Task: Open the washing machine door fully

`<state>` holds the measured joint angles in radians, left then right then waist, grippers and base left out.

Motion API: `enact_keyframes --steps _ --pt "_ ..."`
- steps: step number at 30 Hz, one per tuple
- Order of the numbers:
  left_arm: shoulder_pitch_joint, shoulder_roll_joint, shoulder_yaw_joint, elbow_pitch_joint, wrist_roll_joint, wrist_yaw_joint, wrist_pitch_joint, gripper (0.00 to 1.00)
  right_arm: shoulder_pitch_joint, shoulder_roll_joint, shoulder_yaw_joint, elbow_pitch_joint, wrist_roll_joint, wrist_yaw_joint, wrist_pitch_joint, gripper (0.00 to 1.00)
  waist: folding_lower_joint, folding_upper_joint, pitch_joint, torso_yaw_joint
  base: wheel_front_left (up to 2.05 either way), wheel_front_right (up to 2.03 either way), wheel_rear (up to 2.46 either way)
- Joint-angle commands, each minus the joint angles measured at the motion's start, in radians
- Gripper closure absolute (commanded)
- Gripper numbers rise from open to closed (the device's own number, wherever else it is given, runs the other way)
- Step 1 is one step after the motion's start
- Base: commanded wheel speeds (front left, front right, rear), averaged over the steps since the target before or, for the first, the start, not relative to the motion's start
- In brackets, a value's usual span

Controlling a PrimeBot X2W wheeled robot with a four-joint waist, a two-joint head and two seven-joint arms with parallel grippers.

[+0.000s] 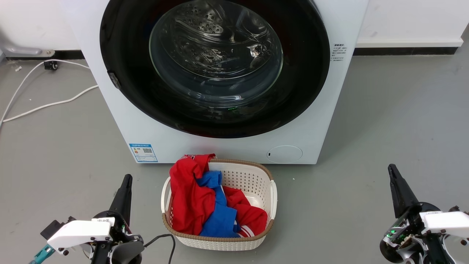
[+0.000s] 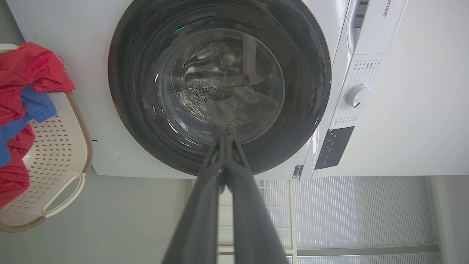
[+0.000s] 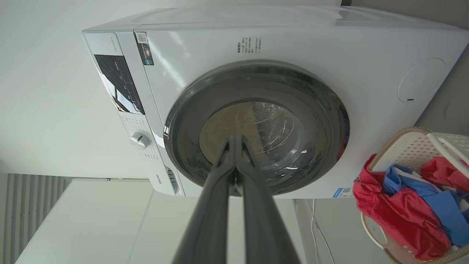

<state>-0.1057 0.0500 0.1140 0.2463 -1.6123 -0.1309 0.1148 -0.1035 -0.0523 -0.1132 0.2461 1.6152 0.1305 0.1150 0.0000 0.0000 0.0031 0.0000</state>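
1. The washing machine door (image 1: 216, 69) is seen shut, flush against the front of the washing machine (image 1: 322, 121).
2. The left gripper (image 1: 127, 178) is held low at the left, well apart from the door. Its fingers are pressed together and nothing is gripped.
3. The right gripper (image 1: 391, 168) is held low at the right, likewise well apart from the door, fingers closed and empty.
4. A laundry basket (image 1: 253, 179) of red and blue clothes is set between the grippers, just before the machine.
5. A blue label (image 1: 143, 152) with a QR code is fixed low on the front, but its text cannot be read.
6. The letters "ense" (image 2: 383, 9) are read on the top panel.
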Motion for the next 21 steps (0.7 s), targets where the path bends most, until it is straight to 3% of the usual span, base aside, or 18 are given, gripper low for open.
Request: enact_keyframes --steps 1,21 --pt "-0.007 0.000 0.001 0.000 -0.001 -0.003 0.002 1.00 -0.012 0.002 -0.001 0.001 -0.006 0.000 0.002 1.00 0.0000 0.0000 0.000 0.000 0.00 0.00 0.00" --pt "-0.007 0.000 0.001 0.000 -0.001 -0.003 0.002 1.00 -0.013 0.003 -0.001 0.001 -0.006 0.000 0.002 1.00 0.0000 0.0000 0.000 0.000 0.00 0.00 0.00"
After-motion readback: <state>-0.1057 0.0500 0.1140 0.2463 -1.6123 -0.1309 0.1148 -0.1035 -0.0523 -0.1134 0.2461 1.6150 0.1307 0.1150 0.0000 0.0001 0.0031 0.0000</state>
